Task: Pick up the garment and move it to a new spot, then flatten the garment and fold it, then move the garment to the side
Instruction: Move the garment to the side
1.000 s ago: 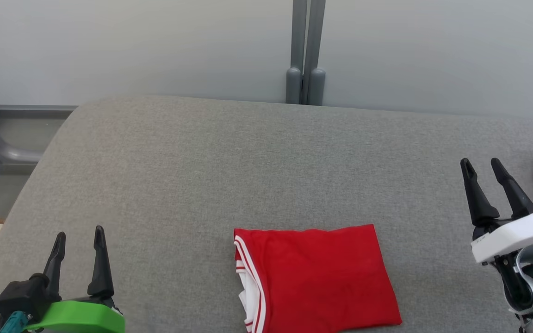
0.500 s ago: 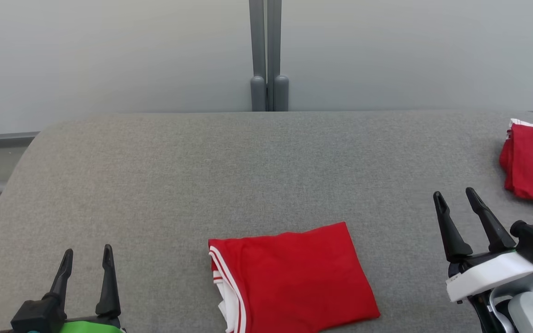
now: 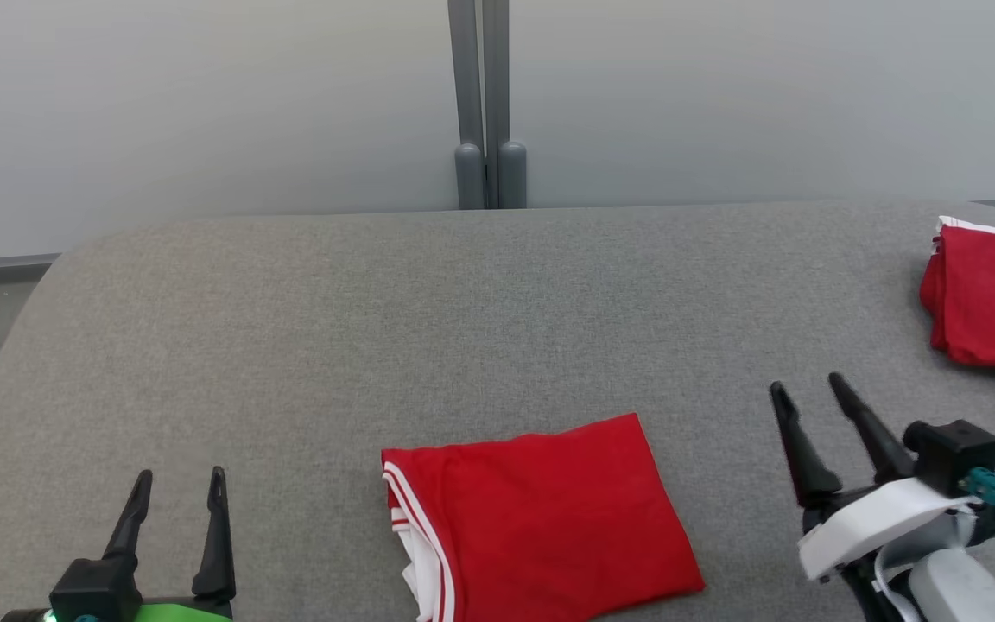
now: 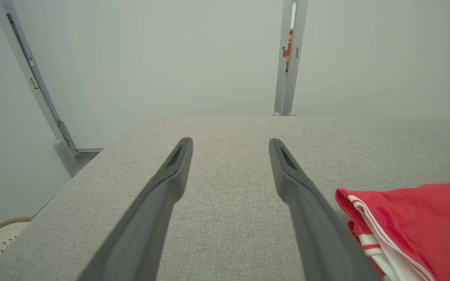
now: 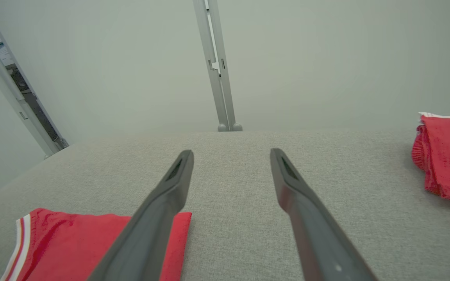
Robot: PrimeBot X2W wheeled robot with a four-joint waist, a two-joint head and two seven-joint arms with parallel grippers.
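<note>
The folded red garment [image 3: 541, 518] lies flat on the grey padded surface [image 3: 463, 302], between the two grippers and touching neither. Its white-striped edge faces the left gripper [image 3: 182, 472]; its plain edge faces the right gripper [image 3: 806, 382]. Both grippers stand spread wide and hold nothing. A second red garment [image 3: 990, 302] lies ahead and right of the right gripper, well apart.
</note>
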